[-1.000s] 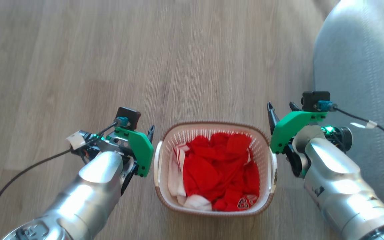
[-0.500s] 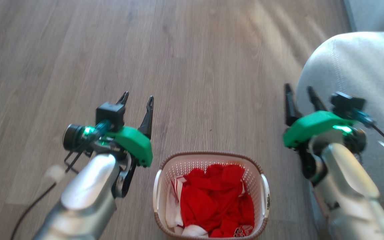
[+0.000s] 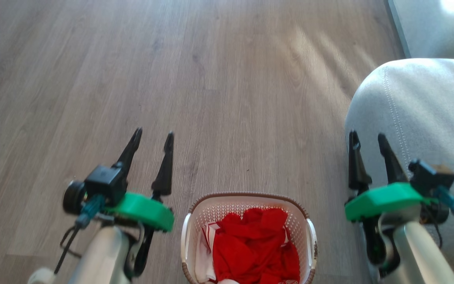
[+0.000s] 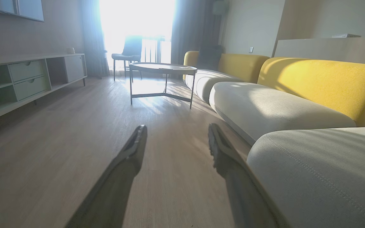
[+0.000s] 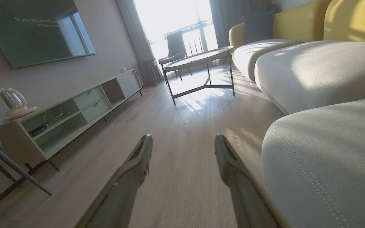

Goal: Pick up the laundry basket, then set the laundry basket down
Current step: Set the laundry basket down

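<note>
- Looking down from the head view, where's the laundry basket (image 3: 246, 194) compared to the grippers?

- Bottom centre, sitting on the wood floor (image 3: 231, 79), with its near end cut off by the frame edge. It's between the two arms. The left gripper (image 3: 153, 134) is off to its left and the right gripper (image 3: 367, 135) is off to its right. Both sets of fingertips point up the view, past the basket's far rim. Neither one touches it.

- Are they holding anything?

- Nope. Both have their fingers spread with nothing between them (the wrist views show just bare floor in the gap). The right one is just beside a grey sofa cushion (image 3: 428, 110); can't tell if it's brushing it.

- What's in the basket?

- Red clothes (image 3: 250, 252) piled in the middle, sitting below the brown rim, plus a bit of white cloth (image 3: 201, 258) tucked along the left wall. There's a white handle on each side.

- Any other containers?

- A low TV unit (image 5: 74, 110) along the wall in the right wrist view, with cables (image 5: 55, 118) in one open shelf and a kettle (image 5: 11, 99) on top.
</note>
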